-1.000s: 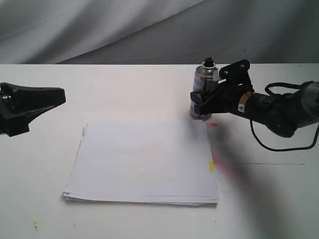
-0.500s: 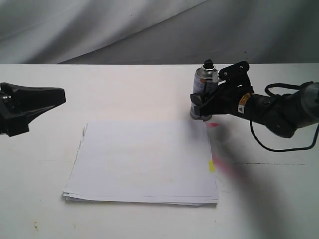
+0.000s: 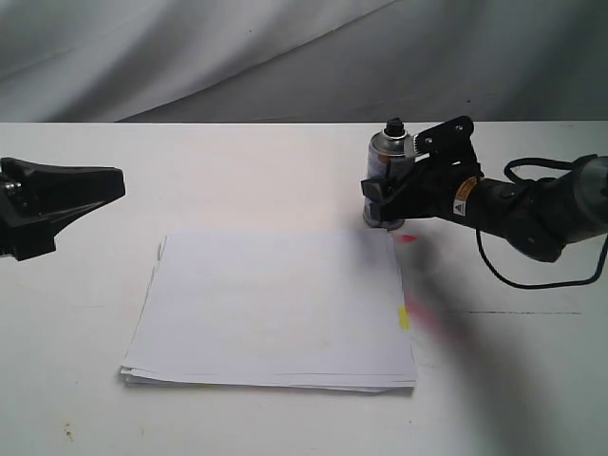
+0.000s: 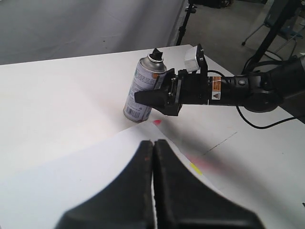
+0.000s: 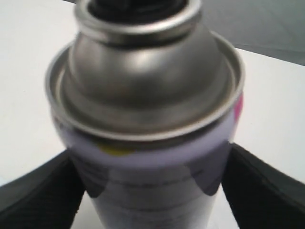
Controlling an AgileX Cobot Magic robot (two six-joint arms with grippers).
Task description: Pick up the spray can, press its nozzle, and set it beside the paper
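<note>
Can [image 3: 380, 157] stood upright on table [image 3: 237, 171], just past paper [image 3: 275, 309] far right corner. Right gripper [image 3: 378, 199] jaws flanked can, grip unclear. Left gripper [image 3: 106, 182] far left, well apart from paper.

Left gripper [image 4: 153, 147] is pinched fully closed, parked low. Right gripper [image 3: 378, 201] reaches out level, jaws wide. Can't tell if it's squeezing.

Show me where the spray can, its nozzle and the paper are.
spray can [image 4: 143, 78], left wrist view, on the printed label.
nozzle [image 3: 395, 123], exterior view, on its black top.
paper [image 3: 275, 304], exterior view, middle of the top sheet.
</note>
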